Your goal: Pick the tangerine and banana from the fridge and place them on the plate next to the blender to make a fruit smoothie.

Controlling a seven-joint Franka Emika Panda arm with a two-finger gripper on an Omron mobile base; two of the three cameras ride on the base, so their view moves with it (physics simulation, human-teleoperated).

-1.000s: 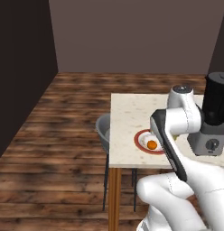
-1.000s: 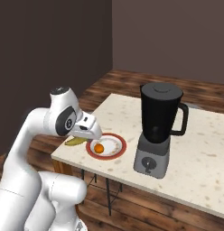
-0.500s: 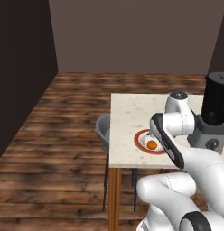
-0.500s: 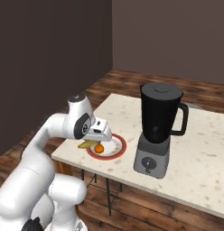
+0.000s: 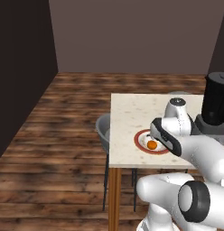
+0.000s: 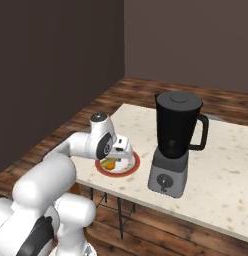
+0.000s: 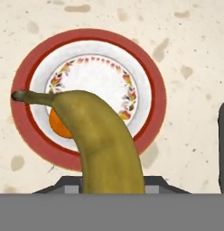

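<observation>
My gripper is shut on the banana, a yellow-green curved fruit whose dark stem points left over the plate. The plate has a red rim and a pale flowered centre. On it lies the tangerine, half covered by the banana. From the right base view the gripper hangs just above the plate, with the banana low over its left side. In the left base view the tangerine sits on the plate under my forearm. The blender stands right of the plate.
The plate lies near the front left corner of a speckled table. A grey round stool stands against the table's left edge. The blender's grey base is close on the plate's right. Wooden floor and dark walls surround the table.
The arm has reached forward and down, carrying the banana from the table's near edge to low over the plate. The tangerine and blender have not moved.
</observation>
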